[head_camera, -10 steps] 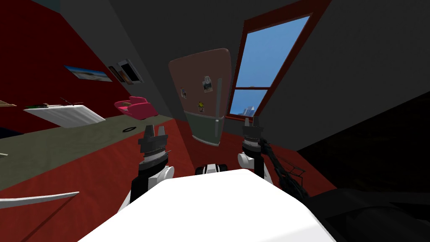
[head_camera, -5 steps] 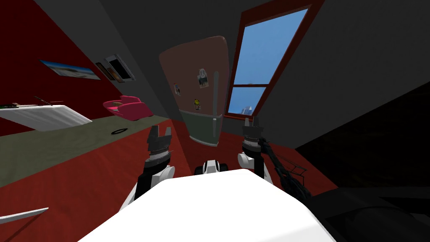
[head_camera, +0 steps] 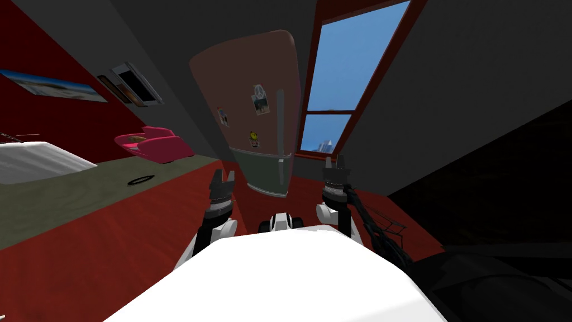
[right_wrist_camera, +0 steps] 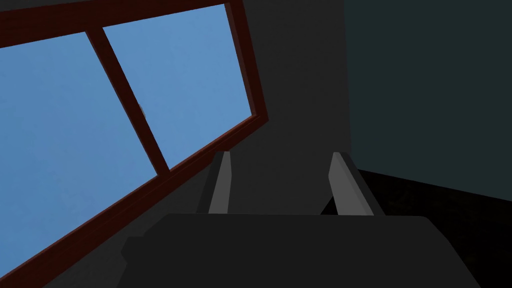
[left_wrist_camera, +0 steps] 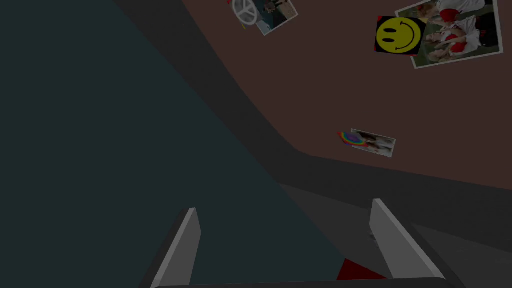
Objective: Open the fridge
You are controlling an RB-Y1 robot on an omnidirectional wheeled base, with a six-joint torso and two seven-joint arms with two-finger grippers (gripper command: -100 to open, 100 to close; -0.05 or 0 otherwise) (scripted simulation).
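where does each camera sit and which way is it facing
Head view: on the head, tilted down at the fridge; left gripper and right gripper show.
Left wrist view: on the left hand, facing the fridge's smiley magnet; open fingers show.
Right wrist view: on the right hand, facing the window; open fingers show.
Head and left wrist views share the smiley magnet.

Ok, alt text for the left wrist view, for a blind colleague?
The left gripper points its two open light grey fingers at the brown-pink fridge door, not touching it. A yellow smiley magnet and small photos are stuck on the door.
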